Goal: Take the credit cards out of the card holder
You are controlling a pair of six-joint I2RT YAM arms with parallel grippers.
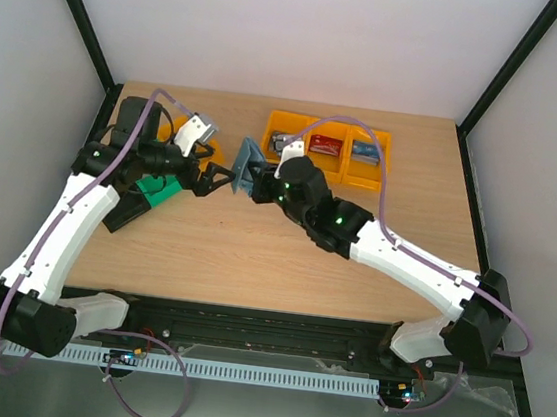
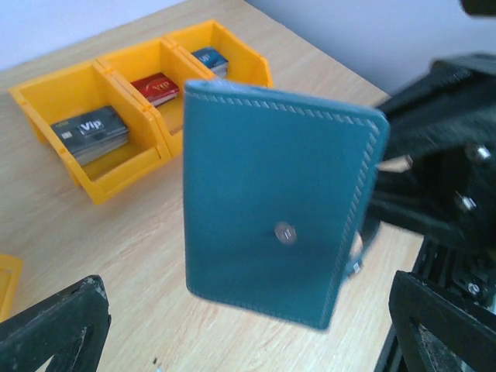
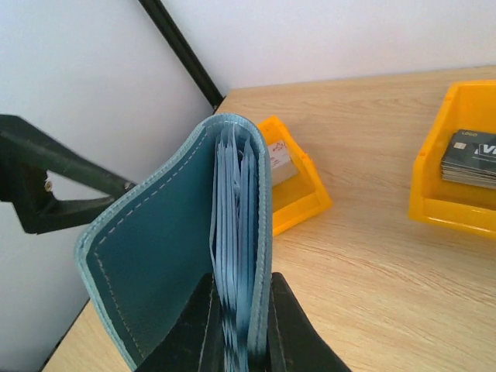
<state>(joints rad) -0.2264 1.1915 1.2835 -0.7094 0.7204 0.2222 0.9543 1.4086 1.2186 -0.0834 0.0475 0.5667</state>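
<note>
- Far left of the table [image 1: 253, 256]: black bin [image 1: 127, 111] and green bin [image 1: 154, 192], partly under the left arm. Behind them is a single orange bin [image 1: 180, 129] holding a small stack of pale cards [image 1: 199, 127].
- Left gripper [image 2: 248, 333]: fingers spread wide with nothing between them. It hangs just beside the card holder, facing its outer cover and apart from it.
- Card holder [image 2: 279, 201]: mid-table, lifted off the wood and standing roughly upright between the 2 grippers. The teal outer face with its snap stud [image 2: 285, 232] is turned toward the left arm.
- From the right wrist, 1 cover flap [image 3: 155, 256] bows away to the left. The pale blue pockets [image 3: 236, 194] stand as a tight sheaf. Cannot tell whether any credit cards sit in them.
- Right gripper [image 3: 244, 341]: closed on the lower end of the pocket sheaf, carrying the whole holder.
- Right of that: a row of 3 orange bins [image 2: 101, 198], holding a dark grey stack [image 2: 93, 132], a red stack [image 2: 155, 87] and a blue stack of cards.

Handling, as judged:
- The holder looks light and soft, and its free flap will flop and twist under a push.
- The cards should be thin, stiff and slick.
- Best hold is a pinch on a card's exposed top edge, drawn straight along the pocket.
- The right grip should stay low on the sheaf as the counter-hold.
- Risks are a pinch that catches pocket fabric, or 2 cards coming out together.
</note>
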